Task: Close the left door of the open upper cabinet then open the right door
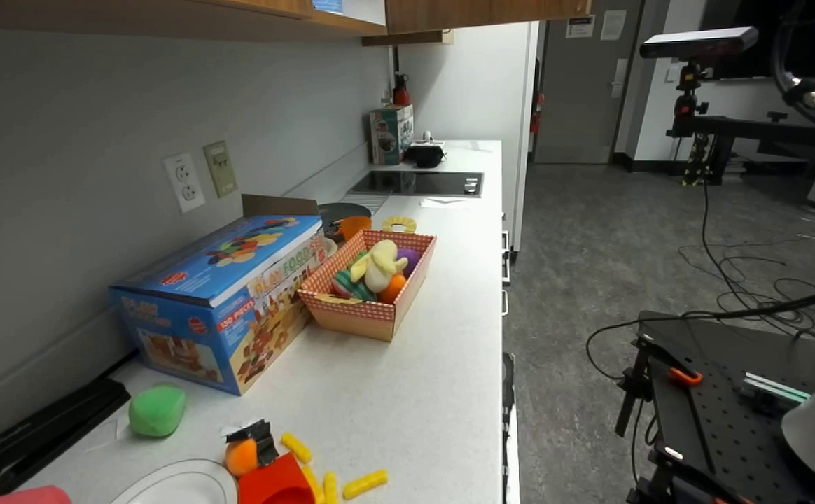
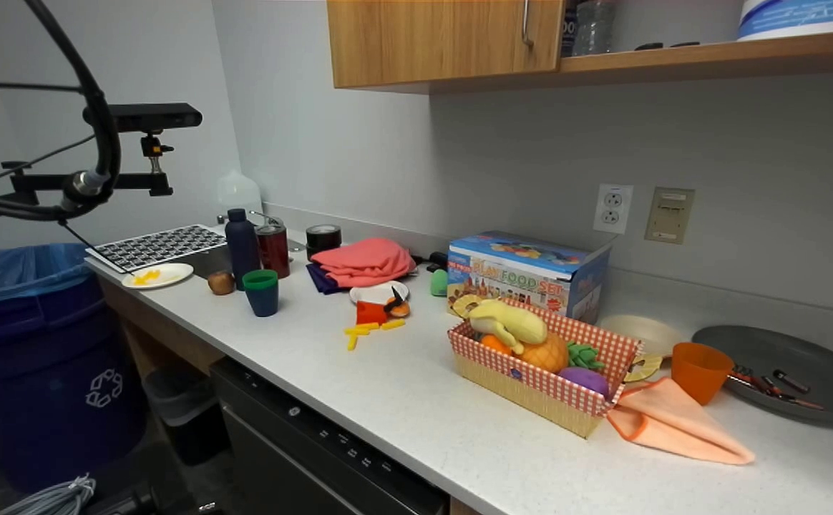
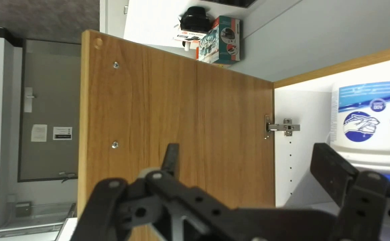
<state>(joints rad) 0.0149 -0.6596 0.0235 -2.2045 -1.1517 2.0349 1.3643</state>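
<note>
The white surface (image 2: pixel 402 379) runs from the left of the frame to the lower right in an exterior view; above it hangs the upper cabinet (image 2: pixel 645 61), at the upper right, high enough for its doors to swing over whatever stands below. Its right door (image 3: pixel 181 117) fills the middle of the wrist view, inner face showing, standing well out from the cabinet. The left door (image 2: pixel 445 39) lies flat across the front, at the top of the frame; going by that pair, I'd judge both halves of the task done. The play food box (image 2: pixel 509 279) stands toward the back, right of centre, with the basket (image 2: pixel 524 393) in front, presumably there to keep the toy fruit together.

At the wrist view's right edge a white tub (image 3: pixel 366 144) sits inside the cabinet (its lettering is upside down, so that picture is probably inverted). The pincer (image 3: pixel 245 152), low in the same view, is spread wide, gripping nothing; whether it touches the door I cannot tell. The hinge (image 3: pixel 278 127), right of centre, carries the door. Two screws (image 3: pixel 116 65), left of centre, likely fasten something on the hidden face.
</note>
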